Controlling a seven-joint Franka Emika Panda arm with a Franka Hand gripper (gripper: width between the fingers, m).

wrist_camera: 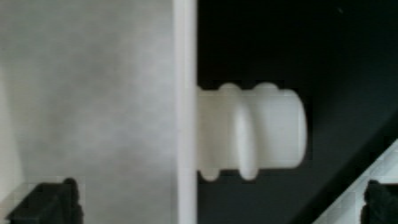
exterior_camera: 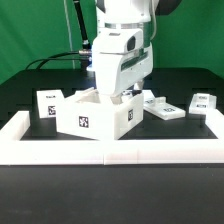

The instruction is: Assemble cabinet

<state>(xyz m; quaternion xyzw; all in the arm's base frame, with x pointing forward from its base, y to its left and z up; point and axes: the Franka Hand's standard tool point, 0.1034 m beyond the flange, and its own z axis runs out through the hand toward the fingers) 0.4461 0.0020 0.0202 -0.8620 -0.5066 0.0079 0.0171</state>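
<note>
Border wall [exterior_camera: 60, 150], low and white, runs along the near edge of the black bench [exterior_camera: 20, 100] and turns back at each end. Just behind it stands the open box [exterior_camera: 88, 120] of the cabinet, upright, with a black-and-white tag on each of its two near sides. The arm [exterior_camera: 122, 55] comes straight down over the box's far corner on the exterior view's right, and its lower end is hidden behind the box wall. In the wrist view the hand [wrist_camera: 214, 203] is spread wide, its two dark fingertips [wrist_camera: 50, 200] far apart. A white side [wrist_camera: 98, 100] of the box and a ribbed white peg [wrist_camera: 249, 132] standing out from it lie between them — nothing is pinched. Farther back, a small tagged block [exterior_camera: 47, 103] sits to the exterior view's left of the box. Flat panels [exterior_camera: 160, 107] lie to the box's right, and another block [exterior_camera: 203, 102] stands beyond those, near the wall's right-hand arm.
</note>
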